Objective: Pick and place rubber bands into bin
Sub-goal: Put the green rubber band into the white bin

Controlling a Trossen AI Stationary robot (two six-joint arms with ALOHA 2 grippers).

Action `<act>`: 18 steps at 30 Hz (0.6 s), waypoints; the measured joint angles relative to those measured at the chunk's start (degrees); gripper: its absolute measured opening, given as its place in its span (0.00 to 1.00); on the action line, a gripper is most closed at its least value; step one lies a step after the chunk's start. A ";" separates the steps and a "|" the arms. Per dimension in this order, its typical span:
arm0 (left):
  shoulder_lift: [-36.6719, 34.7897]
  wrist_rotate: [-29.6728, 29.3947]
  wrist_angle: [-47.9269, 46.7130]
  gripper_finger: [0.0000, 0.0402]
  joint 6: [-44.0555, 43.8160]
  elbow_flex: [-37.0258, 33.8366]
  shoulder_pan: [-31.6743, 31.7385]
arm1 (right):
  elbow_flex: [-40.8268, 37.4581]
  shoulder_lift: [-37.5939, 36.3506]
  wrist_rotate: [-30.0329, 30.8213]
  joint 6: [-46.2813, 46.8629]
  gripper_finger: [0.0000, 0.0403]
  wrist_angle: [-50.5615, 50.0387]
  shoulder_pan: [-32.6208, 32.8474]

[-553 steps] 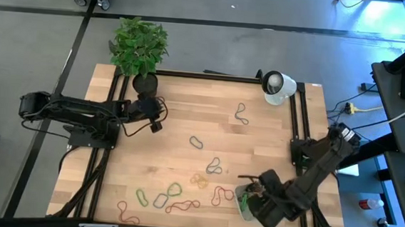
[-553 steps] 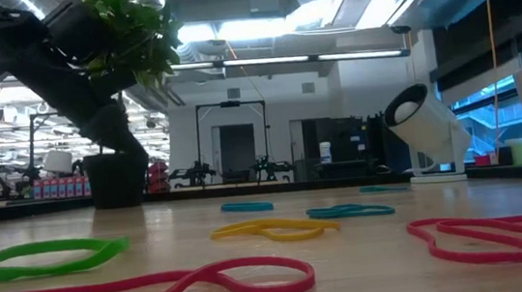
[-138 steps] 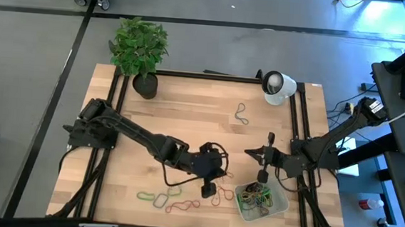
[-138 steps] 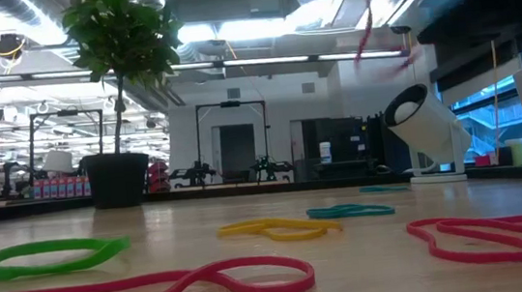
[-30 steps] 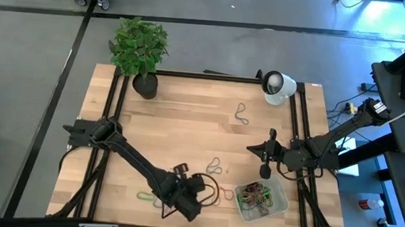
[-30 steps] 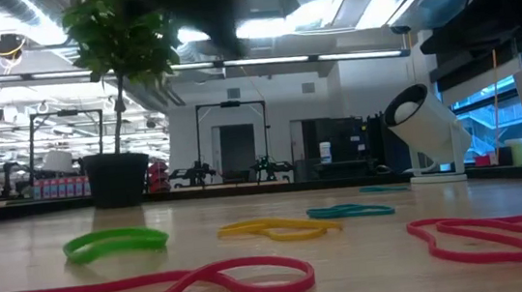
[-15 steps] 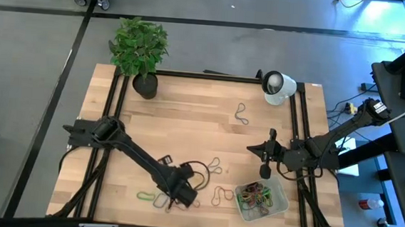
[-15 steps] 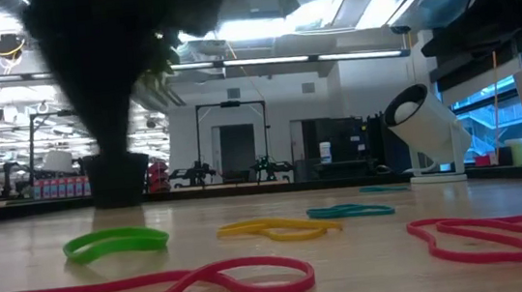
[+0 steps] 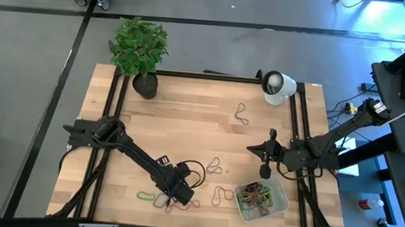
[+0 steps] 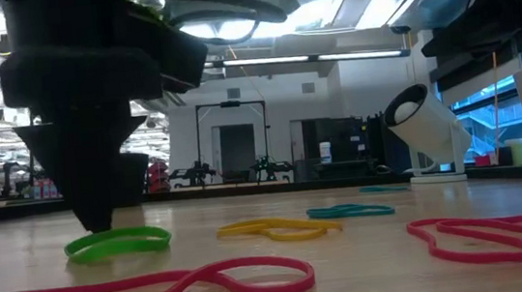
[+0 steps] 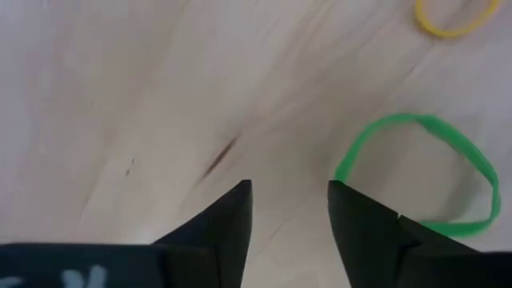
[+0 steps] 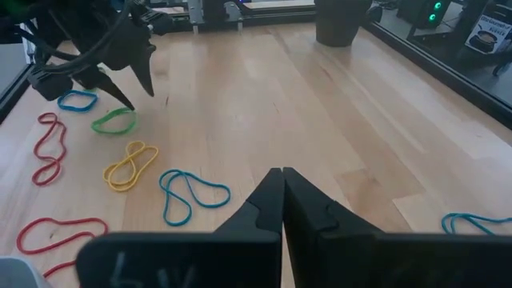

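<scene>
Scattered rubber bands (image 9: 220, 195); bin (image 9: 261, 201) part-filled.

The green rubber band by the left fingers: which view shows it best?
Left wrist view: green rubber band shows up close as an open loop. Low view shows it edge-on; right wrist distant; high view hidden under the left arm.

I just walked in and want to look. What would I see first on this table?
The left gripper reaches right down beside a bright green rubber band at the table's front edge, fingers open. Red, yellow and blue bands lie around it. To the right, the bin already holds a colourful tangle, with the shut right gripper waiting just behind it.
</scene>
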 joint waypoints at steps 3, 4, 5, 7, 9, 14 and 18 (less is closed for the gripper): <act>0.00 -0.70 0.63 0.38 0.65 0.00 0.13 | 0.00 0.00 0.01 0.60 0.01 -0.08 0.01; 0.00 -0.87 0.86 0.38 0.68 0.00 0.26 | 0.00 0.00 0.00 0.67 0.01 -0.15 0.02; 0.00 -1.08 0.95 0.37 0.79 0.00 0.40 | 0.00 0.00 0.02 0.67 0.01 -0.27 0.00; 0.00 -1.67 0.96 0.37 1.54 0.00 0.82 | 0.00 0.00 0.02 0.72 0.01 -0.70 0.00; 0.00 -2.02 1.02 0.37 1.77 0.00 1.25 | 0.00 0.00 0.02 0.84 0.01 -0.86 0.00; 0.00 -1.18 4.13 0.38 4.29 0.00 2.00 | 0.00 0.00 0.02 0.84 0.01 -1.18 0.01; 0.05 2.94 4.87 0.37 5.66 -0.16 1.99 | 0.00 0.00 0.02 0.86 0.01 -1.38 0.00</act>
